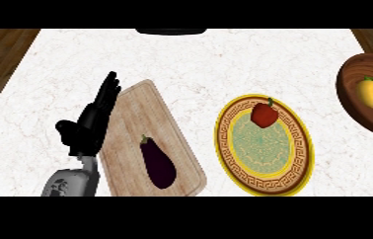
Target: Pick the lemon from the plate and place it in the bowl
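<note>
Lemon: a yellow fruit, cut off by the view's right edge, lying inside the bowl and not on the plate. By its colour it is judged to be the lemon.

Bowl: dark wood, only its left part in view, well apart from the plate.

Plate: yellow rim, patterned band. It holds one red fruit near its upper edge and nothing yellow.

Cutting board: lies left of the plate, with an eggplant on its lower half.

Left hand: spread, fingers straight and pointing up, holding nothing, resting just beside the board's left edge.

Right hand: not in view.

Hazards, as judgements:
- The red fruit is the only item on the plate, so a reach there would take the wrong thing.
- How the lemon sits cannot be checked, since the frame crops it.
- A sweep of the left hand could nudge the board.
</note>
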